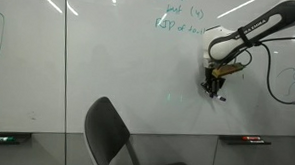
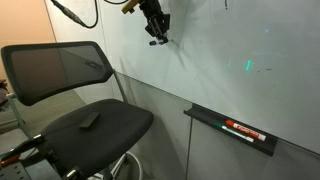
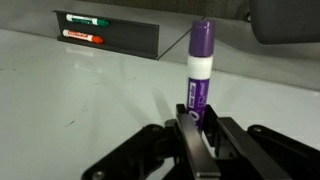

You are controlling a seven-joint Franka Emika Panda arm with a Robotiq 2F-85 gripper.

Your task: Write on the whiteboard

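Note:
The whiteboard (image 1: 118, 61) is a glossy white wall-sized board with green handwriting (image 1: 180, 19) at the top and light-strip reflections. It also shows in an exterior view (image 2: 230, 70) and in the wrist view (image 3: 70, 90). My gripper (image 1: 215, 90) sits in front of the board, below the green text; it also shows in an exterior view (image 2: 157, 30). In the wrist view the gripper (image 3: 197, 125) is shut on a purple marker (image 3: 198, 70), whose capped-looking tip points away from the board.
A dark office chair (image 1: 110, 136) stands in front of the board, below and to the side of the gripper; it also shows in an exterior view (image 2: 85, 110). A black marker tray (image 2: 235, 128) with red and green markers (image 3: 85, 28) is mounted on the board.

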